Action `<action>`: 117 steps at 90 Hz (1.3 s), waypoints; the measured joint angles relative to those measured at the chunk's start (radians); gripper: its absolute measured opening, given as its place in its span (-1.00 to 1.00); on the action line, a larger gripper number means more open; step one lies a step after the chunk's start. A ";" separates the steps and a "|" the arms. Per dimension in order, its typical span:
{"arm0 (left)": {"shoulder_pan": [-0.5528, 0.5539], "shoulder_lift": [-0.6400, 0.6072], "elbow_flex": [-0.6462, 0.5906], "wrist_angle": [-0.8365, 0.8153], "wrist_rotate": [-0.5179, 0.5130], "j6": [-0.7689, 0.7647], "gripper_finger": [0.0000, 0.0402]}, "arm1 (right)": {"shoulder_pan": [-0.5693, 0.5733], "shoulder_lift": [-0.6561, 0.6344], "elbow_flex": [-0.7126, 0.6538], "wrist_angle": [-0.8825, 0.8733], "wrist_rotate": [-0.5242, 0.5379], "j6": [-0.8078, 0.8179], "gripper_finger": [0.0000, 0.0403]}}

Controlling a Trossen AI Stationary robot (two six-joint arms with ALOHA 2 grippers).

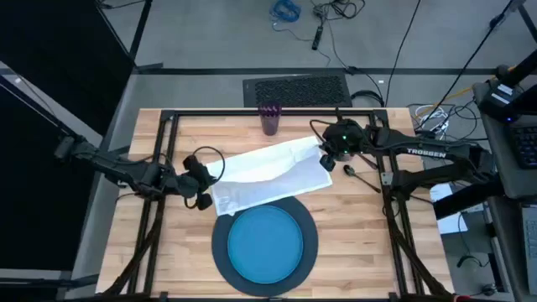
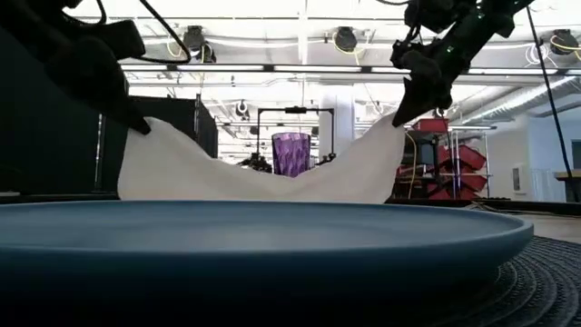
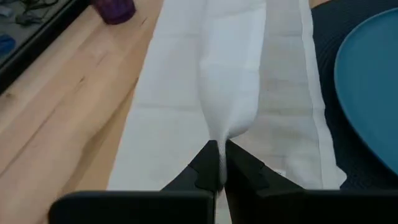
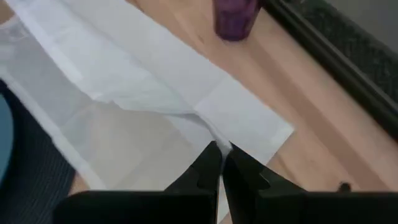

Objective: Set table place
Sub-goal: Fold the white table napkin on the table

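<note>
Left claw and right claw each pinch an end of the napkin, its length stretched between them just beyond the blue plate.

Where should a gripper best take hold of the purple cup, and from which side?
Grip the purple cup across its rim or upper wall, coming from above: it stands upright and alone at the table far edge, clear of the napkin.
</note>
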 joint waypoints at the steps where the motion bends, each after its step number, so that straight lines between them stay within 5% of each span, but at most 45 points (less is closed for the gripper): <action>1: 0.000 0.000 0.000 0.001 0.001 -0.001 -1.00 | 0.002 0.000 0.000 -0.004 0.000 0.003 -1.00; 60: -0.066 0.008 0.000 0.015 0.111 -0.104 -1.00 | 0.121 0.000 0.000 -0.197 0.056 0.171 -1.00; 117: -0.087 0.194 0.001 0.097 0.136 -0.102 -1.00 | 0.152 0.081 0.000 -0.288 0.050 0.244 -1.00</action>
